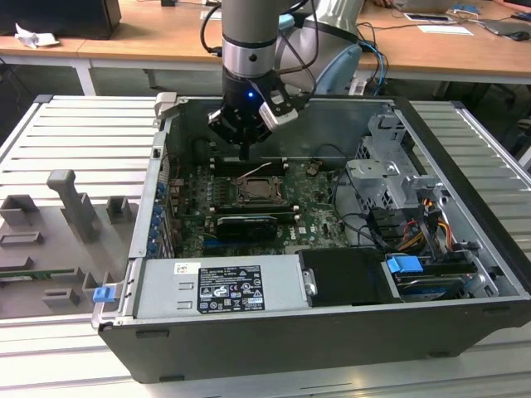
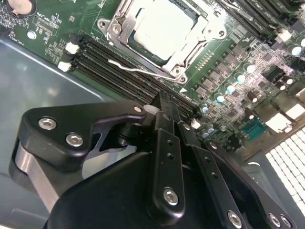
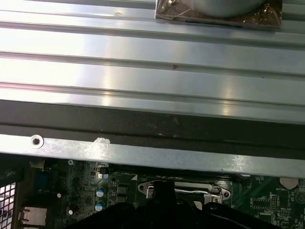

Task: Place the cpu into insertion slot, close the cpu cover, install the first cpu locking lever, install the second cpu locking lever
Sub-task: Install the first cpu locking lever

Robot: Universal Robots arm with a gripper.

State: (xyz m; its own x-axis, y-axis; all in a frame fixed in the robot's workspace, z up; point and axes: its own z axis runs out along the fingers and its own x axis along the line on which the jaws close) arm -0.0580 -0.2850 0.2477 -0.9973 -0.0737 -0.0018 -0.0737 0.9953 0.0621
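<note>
Gripper point(image 2: 164, 107) body fills the lower half of the second wrist view, fingers point(image 2: 167, 124) narrow, nearly together, holding nothing. Just past the tips run the memory slots point(image 2: 119, 67). Beyond them, toward the upper middle of the frame, sits the cpu point(image 2: 162, 26) in the insertion slot point(image 2: 127, 51), cpu cover point(image 2: 200, 33) down around it. One locking lever point(image 2: 133, 69) lies loose along the slot's near edge, between tips and socket.

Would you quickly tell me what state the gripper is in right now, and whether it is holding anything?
Gripper: shut, jaws together and holding nothing, poised above the memory slots beside the cpu.
</note>
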